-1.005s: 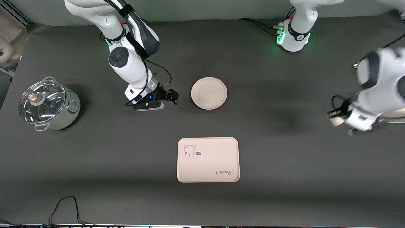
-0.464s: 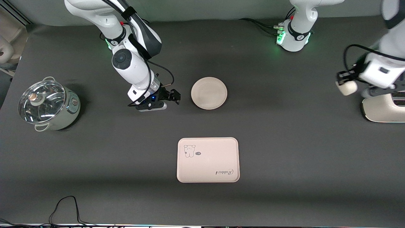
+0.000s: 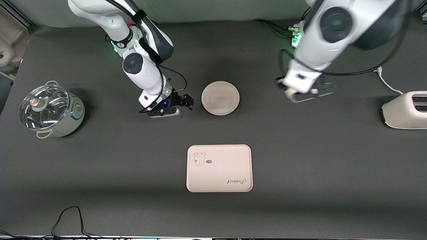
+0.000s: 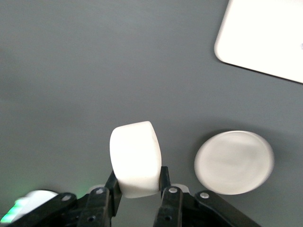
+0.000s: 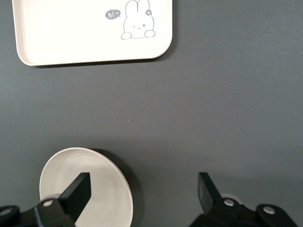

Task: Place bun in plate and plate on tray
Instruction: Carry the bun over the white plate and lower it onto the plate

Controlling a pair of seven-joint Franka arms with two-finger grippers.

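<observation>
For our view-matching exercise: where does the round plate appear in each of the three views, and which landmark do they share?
Front view: the plate lies mid-table, farther from the camera than the tray, beside the right end effector.
Left wrist view: the plate shows low, next to the bun held in the left end effector.
Right wrist view: the plate is at the bottom edge.
Shared landmark: the tray.

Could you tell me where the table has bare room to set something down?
Bare cloth lies between the plate and tray, and between tray and toaster. It is crowded beside the plate, where the right pincer hangs.
</observation>
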